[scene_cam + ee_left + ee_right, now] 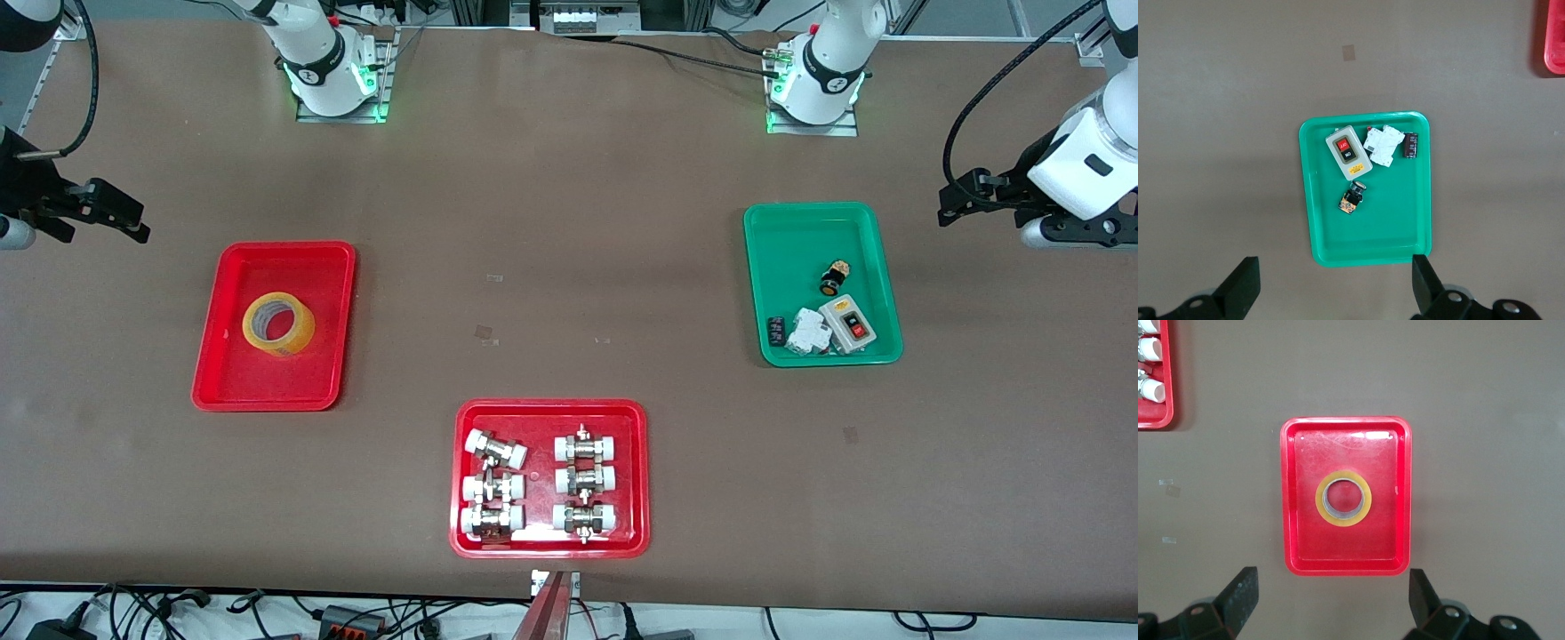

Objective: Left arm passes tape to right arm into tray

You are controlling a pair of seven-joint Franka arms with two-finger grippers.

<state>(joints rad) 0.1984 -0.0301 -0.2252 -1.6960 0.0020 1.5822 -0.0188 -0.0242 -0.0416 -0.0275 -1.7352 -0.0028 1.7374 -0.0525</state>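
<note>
2 white arms, black joint bands, green-lit bases, black cables, black jaws on both grippers.

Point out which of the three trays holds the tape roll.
The narrower plain red plastic tray, toward the right arm's end, holds the yellowish tape roll; the squarer red tray holds metal fittings, the green tray electrical parts.

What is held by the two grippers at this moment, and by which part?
Nothing is held. The left gripper and the right gripper are open and empty. The yellowish ring-shaped tape roll lies flat in the plain red plastic tray.
</note>
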